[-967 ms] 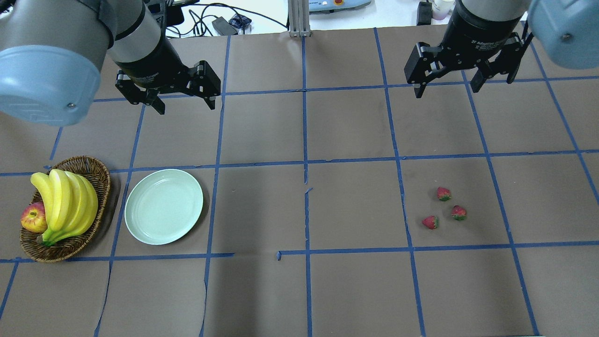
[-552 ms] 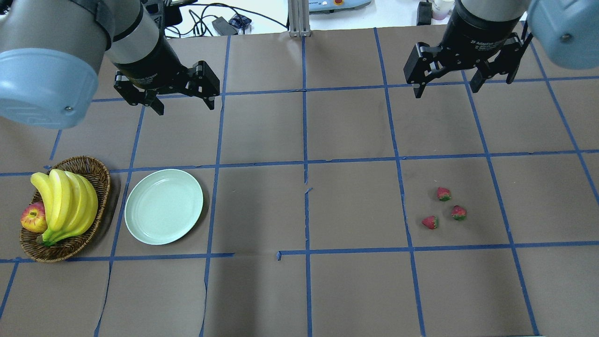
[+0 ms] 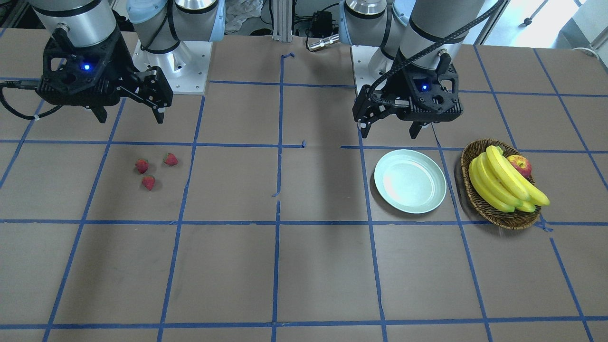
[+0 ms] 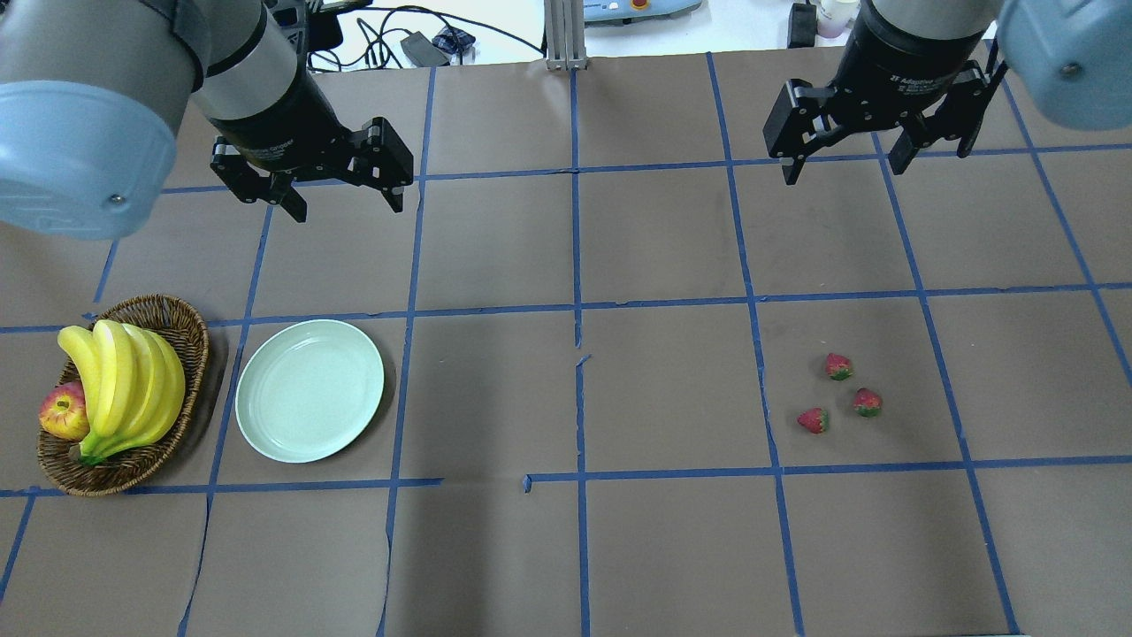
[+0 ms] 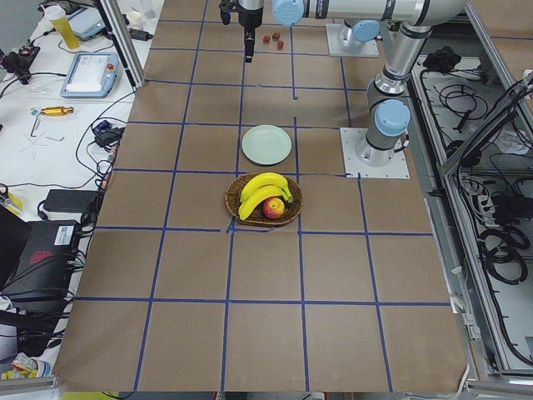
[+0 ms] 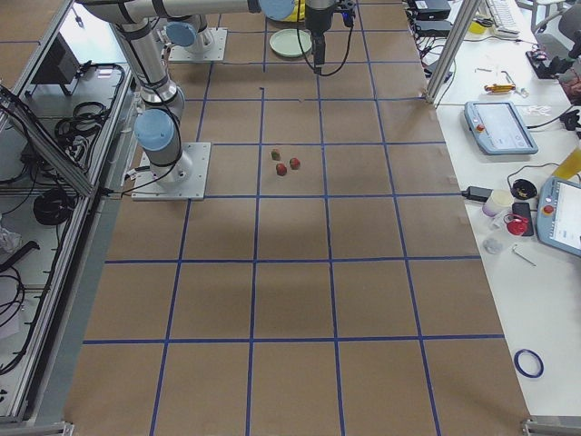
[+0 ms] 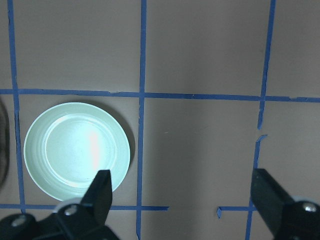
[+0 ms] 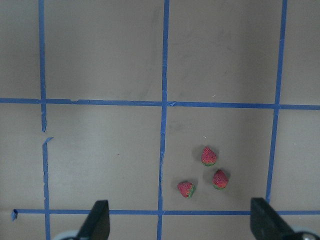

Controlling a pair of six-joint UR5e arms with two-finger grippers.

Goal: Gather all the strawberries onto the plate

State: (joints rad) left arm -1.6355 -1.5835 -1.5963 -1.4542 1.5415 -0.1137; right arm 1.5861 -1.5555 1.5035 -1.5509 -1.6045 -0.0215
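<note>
Three small red strawberries [image 4: 838,366] [image 4: 868,402] [image 4: 813,420] lie close together on the brown table at the right. They also show in the front view [image 3: 148,182] and the right wrist view [image 8: 208,156]. The pale mint-green plate [image 4: 309,390] sits empty at the left, and shows in the front view [image 3: 410,181] and the left wrist view [image 7: 77,151]. My left gripper [image 4: 348,205] hangs open and empty above the table behind the plate. My right gripper [image 4: 842,172] hangs open and empty well behind the strawberries.
A brown wicker basket [image 4: 181,311] with a bunch of bananas [image 4: 124,385] and a red-yellow apple [image 4: 64,412] stands just left of the plate. Blue tape lines grid the table. Cables and equipment lie beyond the far edge.
My left arm and gripper have barely moved. The right gripper, the strawberries and the plate have not moved.
</note>
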